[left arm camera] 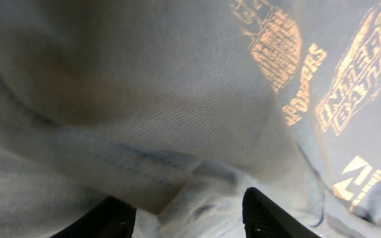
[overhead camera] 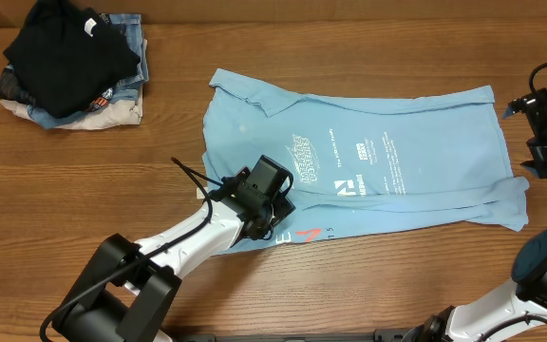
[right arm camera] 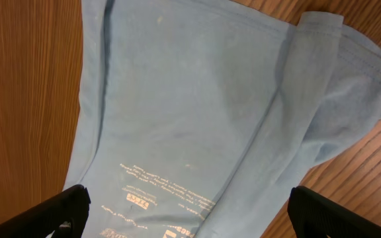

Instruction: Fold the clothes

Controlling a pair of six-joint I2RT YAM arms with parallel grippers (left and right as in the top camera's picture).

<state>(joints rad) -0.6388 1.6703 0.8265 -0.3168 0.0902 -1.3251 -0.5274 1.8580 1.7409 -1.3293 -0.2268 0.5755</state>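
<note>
— Where is the light sky-blue cotton T-shirt (overhead camera: pixel 416 152)?
— Spread flat mid-way across the brown wooden table (overhead camera: pixel 368 38).
— The left gripper (overhead camera: pixel 272 201)?
— On the shirt's near edge. Its fingers (left arm camera: pixel 270 215) are apart with fabric bunched between them; I cannot tell whether it is pinched.
— The right gripper (overhead camera: pixel 542 133)?
— Jaws wide apart, just off one short end.

A brown wooden table (overhead camera: pixel 397 47), its grain running lengthwise, is underneath the shirt, and soft, even light is falling across it.
</note>
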